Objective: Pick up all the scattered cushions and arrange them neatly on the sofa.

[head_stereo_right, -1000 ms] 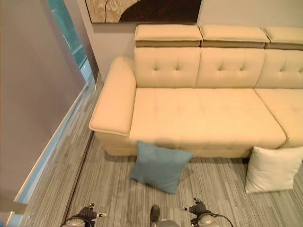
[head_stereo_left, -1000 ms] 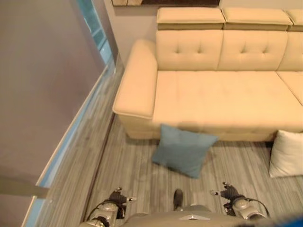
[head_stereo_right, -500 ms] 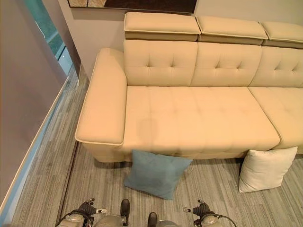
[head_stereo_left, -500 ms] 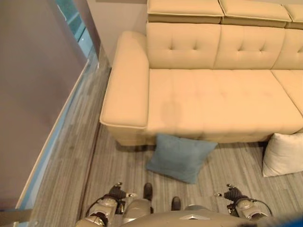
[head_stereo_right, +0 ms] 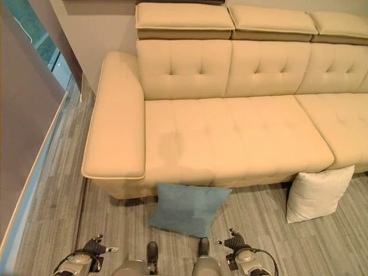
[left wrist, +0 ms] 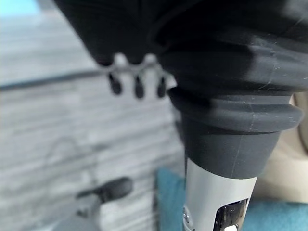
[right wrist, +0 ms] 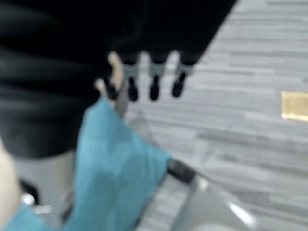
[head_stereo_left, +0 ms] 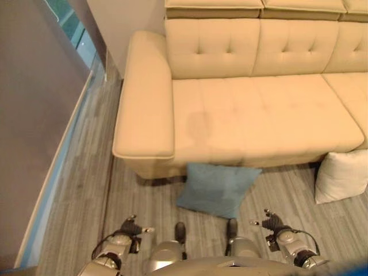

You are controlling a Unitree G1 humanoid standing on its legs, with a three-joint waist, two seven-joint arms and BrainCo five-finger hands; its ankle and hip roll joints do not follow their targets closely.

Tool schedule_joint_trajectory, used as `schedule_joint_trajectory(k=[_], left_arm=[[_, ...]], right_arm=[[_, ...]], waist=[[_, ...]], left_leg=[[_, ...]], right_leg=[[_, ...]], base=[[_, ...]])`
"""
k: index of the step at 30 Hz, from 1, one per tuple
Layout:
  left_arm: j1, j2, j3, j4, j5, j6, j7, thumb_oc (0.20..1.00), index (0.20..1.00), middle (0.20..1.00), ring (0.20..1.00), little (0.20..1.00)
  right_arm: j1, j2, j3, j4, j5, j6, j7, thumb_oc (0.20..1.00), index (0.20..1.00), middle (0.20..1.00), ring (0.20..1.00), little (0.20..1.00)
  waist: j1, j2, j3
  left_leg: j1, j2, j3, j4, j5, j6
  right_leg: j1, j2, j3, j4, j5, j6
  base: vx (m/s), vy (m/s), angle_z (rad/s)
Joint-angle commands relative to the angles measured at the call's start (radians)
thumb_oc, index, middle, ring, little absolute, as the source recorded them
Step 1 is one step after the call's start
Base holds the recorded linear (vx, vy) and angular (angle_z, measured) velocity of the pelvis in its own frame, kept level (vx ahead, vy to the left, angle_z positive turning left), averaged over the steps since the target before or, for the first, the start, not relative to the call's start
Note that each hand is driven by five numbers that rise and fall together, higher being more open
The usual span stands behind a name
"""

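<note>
A blue cushion (head_stereo_left: 215, 188) leans on the floor against the front of the beige sofa (head_stereo_left: 253, 109), just ahead of me. A white cushion (head_stereo_left: 341, 176) stands on the floor at the sofa's right. My left hand (head_stereo_left: 131, 227) hangs low at the lower left, fingers relaxed and holding nothing. My right hand (head_stereo_left: 271, 222) hangs at the lower right, also empty, a short way right of the blue cushion (head_stereo_right: 187, 208). In the right wrist view the blue cushion (right wrist: 115, 168) shows beside the straight fingertips (right wrist: 154, 89).
A grey wall (head_stereo_left: 34, 115) and a glass strip run along the left side. The sofa's wide armrest (head_stereo_left: 144, 98) juts toward me. Striped grey flooring (head_stereo_left: 144, 195) lies between me and the sofa.
The whole picture has shifted: the camera has come closer to the sofa, so the blue cushion now lies nearer my feet. Both hands stay hanging and empty.
</note>
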Motion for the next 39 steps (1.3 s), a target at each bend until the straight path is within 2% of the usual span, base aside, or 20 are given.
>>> schedule_joint_trajectory(k=[1, 3, 6, 11, 13, 17, 20, 23, 24, 29, 35, 39], left_arm=[[-0.069, 0.001, 0.009, 0.022, -0.023, -0.023, 0.049, 1.0, 1.0, 1.0, 1.0, 1.0], [-0.077, 0.0, 0.012, 0.017, -0.036, -0.025, 0.058, 1.0, 1.0, 1.0, 1.0, 1.0], [-0.147, 0.0, 0.011, -0.02, -0.107, -0.046, 0.109, 1.0, 1.0, 1.0, 1.0, 1.0], [-0.223, 0.005, -0.031, -0.07, -0.147, -0.065, 0.133, 1.0, 1.0, 1.0, 1.0, 1.0], [-0.229, 0.005, -0.036, -0.076, -0.147, -0.064, 0.13, 1.0, 1.0, 1.0, 1.0, 1.0], [-0.212, 0.002, -0.047, -0.101, -0.15, -0.072, 0.12, 1.0, 1.0, 1.0, 1.0, 1.0], [-0.202, 0.003, -0.046, -0.092, -0.142, -0.072, 0.113, 1.0, 1.0, 1.0, 1.0, 1.0], [-0.198, 0.008, -0.038, -0.082, -0.142, -0.068, 0.107, 1.0, 1.0, 1.0, 1.0, 1.0], [-0.196, 0.011, -0.033, -0.073, -0.146, -0.069, 0.104, 1.0, 1.0, 1.0, 1.0, 1.0], [-0.194, 0.016, -0.021, -0.063, -0.15, -0.068, 0.1, 1.0, 1.0, 1.0, 1.0, 1.0], [-0.221, 0.01, -0.03, -0.065, -0.169, -0.066, 0.112, 1.0, 1.0, 1.0, 1.0, 1.0], [-0.225, 0.0, -0.043, -0.087, -0.179, -0.07, 0.114, 1.0, 1.0, 1.0, 1.0, 1.0]], right_arm=[[-0.036, -0.045, 0.0, -0.003, 0.005, -0.014, -0.024, 1.0, 1.0, 1.0, 1.0, 1.0], [-0.036, -0.048, -0.002, -0.005, 0.01, -0.016, -0.029, 1.0, 1.0, 1.0, 1.0, 1.0], [-0.07, -0.056, 0.004, -0.008, 0.035, -0.024, -0.06, 1.0, 1.0, 1.0, 1.0, 1.0], [-0.13, -0.069, 0.028, -0.023, 0.051, -0.028, -0.082, 1.0, 1.0, 1.0, 1.0, 1.0], [-0.136, -0.071, 0.03, -0.026, 0.05, -0.028, -0.082, 1.0, 1.0, 1.0, 1.0, 1.0], [-0.148, -0.071, 0.036, -0.049, 0.037, -0.026, -0.081, 1.0, 1.0, 1.0, 1.0, 1.0], [-0.142, -0.062, 0.038, -0.051, 0.034, -0.028, -0.074, 1.0, 1.0, 1.0, 1.0, 1.0], [-0.142, -0.055, 0.041, -0.044, 0.031, -0.029, -0.07, 1.0, 1.0, 1.0, 1.0, 1.0], [-0.143, -0.052, 0.045, -0.044, 0.03, -0.032, -0.07, 1.0, 1.0, 1.0, 1.0, 1.0], [-0.145, -0.06, 0.047, -0.049, 0.035, -0.038, -0.075, 1.0, 1.0, 1.0, 1.0, 1.0], [-0.152, -0.073, 0.039, -0.064, 0.056, -0.038, -0.088, 1.0, 1.0, 1.0, 1.0, 1.0], [-0.157, -0.079, 0.039, -0.073, 0.06, -0.041, -0.094, 1.0, 1.0, 1.0, 1.0, 1.0]], waist=[[0.015, 0.013, 0.002], [0.014, 0.012, 0.01], [0.01, 0.011, 0.064], [0.003, 0.007, 0.09], [0.003, 0.006, 0.088], [0.003, 0.002, 0.085], [0.006, 0.006, 0.093], [0.004, 0.012, 0.095], [0.01, 0.012, 0.096], [0.023, 0.011, 0.1], [0.015, 0.021, 0.124], [0.013, 0.022, 0.133]], left_leg=[[-0.075, -0.006, -0.089, 0.121, -0.063, -0.017], [-0.088, -0.004, -0.095, 0.127, -0.061, -0.021], [-0.176, 0.002, -0.119, 0.15, -0.044, -0.033], [-0.287, -0.005, -0.125, 0.214, -0.04, -0.029], [-0.291, -0.008, -0.125, 0.216, -0.043, -0.026], [-0.277, -0.026, -0.094, 0.191, -0.052, -0.006], [-0.264, -0.03, -0.08, 0.186, -0.054, 0.004], [-0.264, -0.027, -0.08, 0.191, -0.053, 0.007], [-0.258, -0.025, -0.075, 0.19, -0.056, 0.005], [-0.262, -0.02, -0.079, 0.182, -0.037, -0.009], [-0.312, -0.016, -0.107, 0.194, -0.018, -0.02], [-0.328, -0.02, -0.108, 0.229, -0.032, -0.019]], right_leg=[[-0.039, 0.021, -0.014, 0.068, 0.003, 0.018], [-0.045, 0.022, -0.018, 0.07, -0.001, 0.014], [-0.112, 0.027, -0.042, 0.087, -0.008, 0.0], [-0.211, 0.024, -0.031, 0.119, 0.009, -0.003], [-0.212, 0.022, -0.029, 0.115, 0.013, -0.001], [-0.216, -0.002, 0.01, 0.093, 0.05, 0.032], [-0.221, 0.001, 0.023, 0.15, 0.027, 0.036], [-0.221, 0.019, 0.027, 0.207, -0.01, 0.03], [-0.209, 0.016, 0.005, 0.188, -0.015, 0.022], [-0.199, 0.029, -0.004, 0.162, -0.021, 0.004], [-0.241, 0.03, -0.033, 0.172, -0.024, -0.009], [-0.251, 0.025, -0.036, 0.179, -0.02, -0.007]], base=[[0.0, -0.107, -0.13], [-0.04, -0.109, 0.13], [-0.14, -0.108, 0.26], [-0.09, -0.013, 0.05], [0.01, 0.057, -0.07], [0.0, 0.163, -0.26], [-0.01, 0.11, -0.4], [-0.01, 0.023, -0.14], [-0.01, -0.006, -0.19], [-0.01, -0.048, -0.02], [-0.04, -0.075, 0.16], [0.0, -0.008, 0.05]])
